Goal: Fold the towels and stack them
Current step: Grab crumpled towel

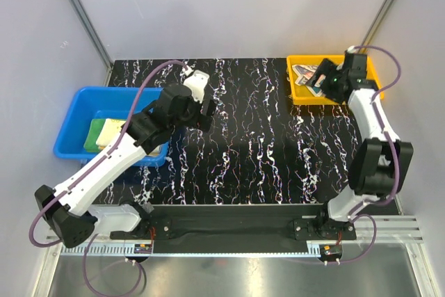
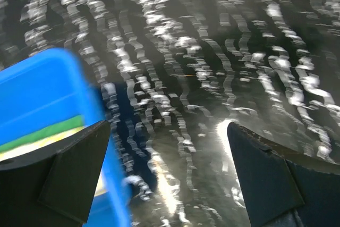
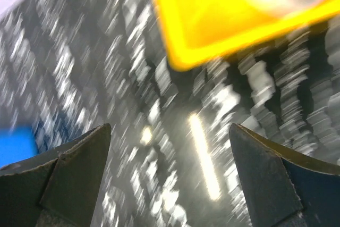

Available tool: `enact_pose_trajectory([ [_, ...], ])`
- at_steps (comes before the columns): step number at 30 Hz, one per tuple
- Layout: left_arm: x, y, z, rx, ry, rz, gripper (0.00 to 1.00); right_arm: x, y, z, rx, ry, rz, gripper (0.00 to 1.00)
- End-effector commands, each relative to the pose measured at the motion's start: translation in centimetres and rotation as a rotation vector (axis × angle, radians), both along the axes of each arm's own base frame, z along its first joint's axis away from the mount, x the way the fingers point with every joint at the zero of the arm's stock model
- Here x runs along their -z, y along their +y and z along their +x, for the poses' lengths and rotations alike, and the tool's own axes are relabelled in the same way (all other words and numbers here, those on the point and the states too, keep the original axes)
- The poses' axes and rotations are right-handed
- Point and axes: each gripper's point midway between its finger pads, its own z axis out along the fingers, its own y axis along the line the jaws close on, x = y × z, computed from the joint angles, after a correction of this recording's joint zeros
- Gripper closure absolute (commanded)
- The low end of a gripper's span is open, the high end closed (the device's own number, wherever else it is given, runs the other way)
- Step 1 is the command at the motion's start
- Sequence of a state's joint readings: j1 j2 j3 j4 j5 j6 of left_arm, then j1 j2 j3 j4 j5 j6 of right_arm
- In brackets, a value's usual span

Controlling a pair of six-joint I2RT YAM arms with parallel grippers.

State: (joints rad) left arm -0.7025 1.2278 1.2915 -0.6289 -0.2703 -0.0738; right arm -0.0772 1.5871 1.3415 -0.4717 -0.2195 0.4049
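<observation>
overhead and wrist views of the towel task, apparently partway through. the blue bin [image 1: 73, 102] at the left edge of the marbled black table [image 1: 243, 137] holds the green towel [image 1: 92, 135] and the pale yellow towel [image 1: 111, 130], both lying flat and touching; the left wrist view shows a green edge directly over a pale one, which suggests a folded stack of two. the printed cream towel [image 1: 304, 74] lies apart from them in the yellow bin [image 1: 291, 81] at the far right corner, its folds too small to judge. the left gripper [image 2: 170, 179] hangs above bare table just beside the blue bin's right wall, jaws spread wide and empty. the right gripper [image 3: 170, 179] is at the yellow bin, jaws likewise spread with nothing between them; its view is blurred. by this reading two towels are done, while fetching, folding and stacking the printed one remains.
</observation>
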Motion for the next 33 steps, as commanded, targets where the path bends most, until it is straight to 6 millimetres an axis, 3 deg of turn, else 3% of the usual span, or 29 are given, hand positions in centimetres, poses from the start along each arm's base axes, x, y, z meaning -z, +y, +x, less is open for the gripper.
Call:
enact_pose_trajectory([
  [1, -2.6, -2.2, -0.3, 0.071, -0.066, -0.163, 0.01, -3.8, -5.7, 4.2, 0.113, -0.08, -0.186, 0.0],
  [3, -2.3, -3.3, -0.7, 0.126, -0.063, -0.202, 0.01, -1.1, -6.9, 5.1, 0.089, 0.014, -0.24, 0.0],
  [4, -2.4, -3.6, -1.1, 0.149, -0.064, -0.216, 0.01, -2.1, -7.8, 6.1, 0.108, 0.001, -0.27, 0.0],
  [6, -2.0, -4.3, -1.8, 0.203, -0.038, -0.227, 0.01, 0.5, -10.0, 6.5, 0.166, 0.102, -0.335, 0.0],
  [7, -1.9, -4.7, -2.5, 0.245, -0.019, -0.24, 0.01, -0.3, -11.4, 7.2, 0.215, 0.097, -0.371, 0.01],
  [9, -2.3, -4.9, -3.2, 0.276, -0.022, -0.256, 0.01, 1.2, -12.9, 7.9, 0.245, 0.131, -0.376, 0.0],
  [11, -2.8, -4.6, -3.3, 0.267, -0.054, -0.287, 0.01, 1.0, -13.7, 9.2, 0.271, 0.098, -0.37, 0.01],
  [12, -3.1, -4.4, -3.2, 0.258, -0.074, -0.292, 0.01, 1.9, -14.5, 9.6, 0.282, 0.103, -0.369, 0.03],
  [14, -3.0, -3.8, -2.8, 0.234, -0.109, -0.271, 0.01, 1.9, -15.1, 10.8, 0.283, 0.075, -0.363, 0.1],
  [15, -3.1, -3.5, -2.9, 0.233, -0.118, -0.267, 0.01, 3.3, -15.4, 11.3, 0.28, 0.097, -0.354, 0.12],
  [16, -3.1, -3.0, -2.6, 0.206, -0.129, -0.254, 0.01, 2.9, -15.9, 12.0, 0.291, 0.083, -0.353, 0.13],
  [20, -3.3, -2.4, -2.6, 0.185, -0.146, -0.245, 0.01, 6.1, -15.6, 14.6, 0.253, 0.071, -0.311, 0.24],
  [29, -3.0, -1.7, -2.0, 0.145, -0.158, -0.215, 0.01, 10.2, -13.9, 19.0, 0.187, 0.023, -0.185, 0.31],
  [31, -2.8, -1.7, -1.9, 0.145, -0.156, -0.209, 0.03, 10.3, -13.9, 19.7, 0.197, 0.002, -0.171, 0.44],
  [33, -2.8, -1.7, -1.8, 0.144, -0.161, -0.205, 0.04, 10.1, -14.1, 20.1, 0.195, -0.012, -0.181, 0.66],
])
